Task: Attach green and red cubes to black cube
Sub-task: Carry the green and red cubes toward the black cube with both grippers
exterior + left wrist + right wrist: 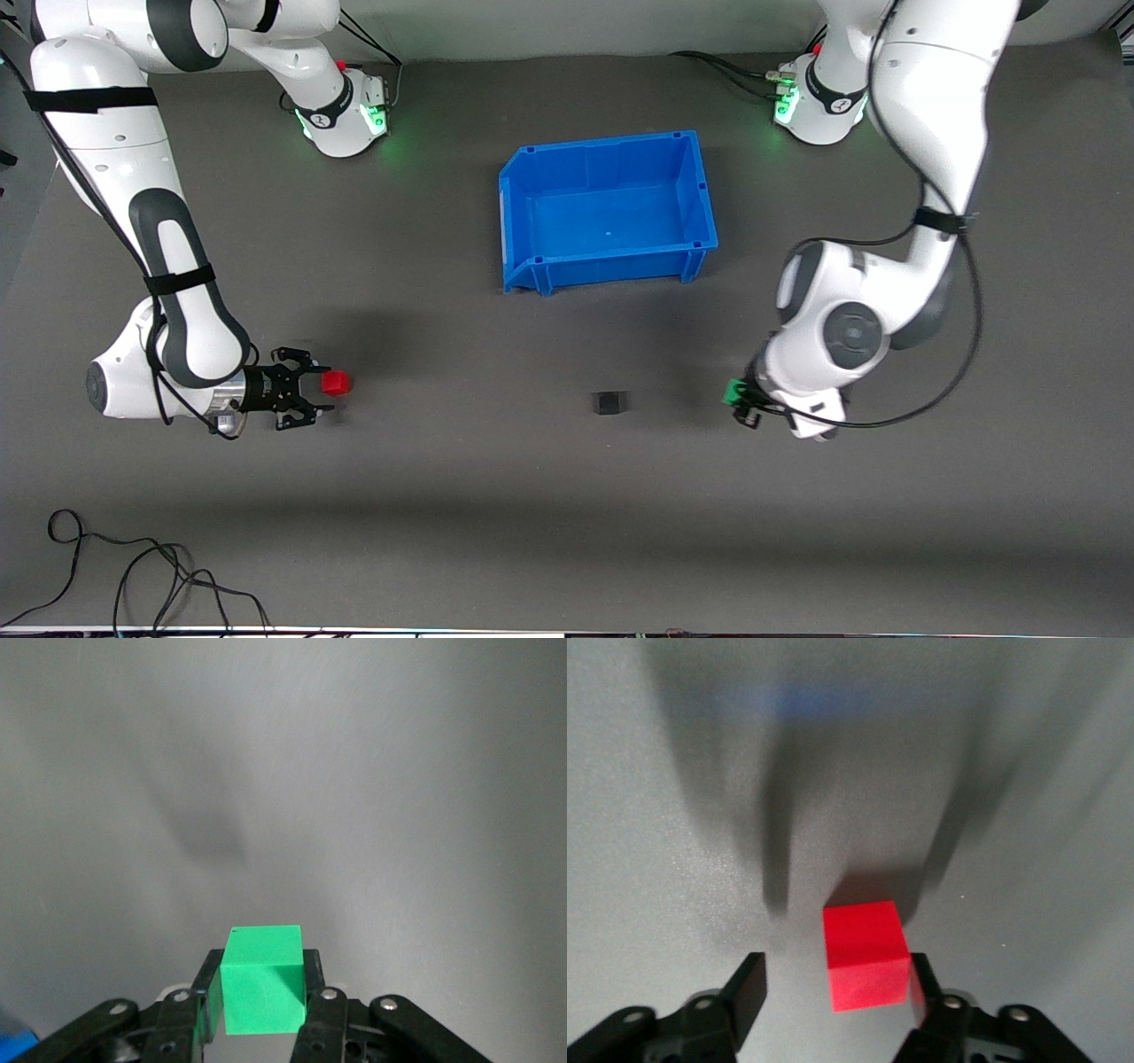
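On the grey felt-covered table (496, 496), a small matte black cube (609, 403) sits nearest the front camera. The left gripper (742, 403), arm folded low, has its jaws clamped on a bright green plastic cube (262, 980). The right gripper (321, 390), wrist angled steeply down, jaws apart, straddles a bright red plastic cube (866, 955) on the table. A blue plastic bin (700, 199) stands farthest.

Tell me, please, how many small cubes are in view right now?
3: the green cube held in the left gripper, the red cube between the right gripper's open fingers, the black cube on the table between them.
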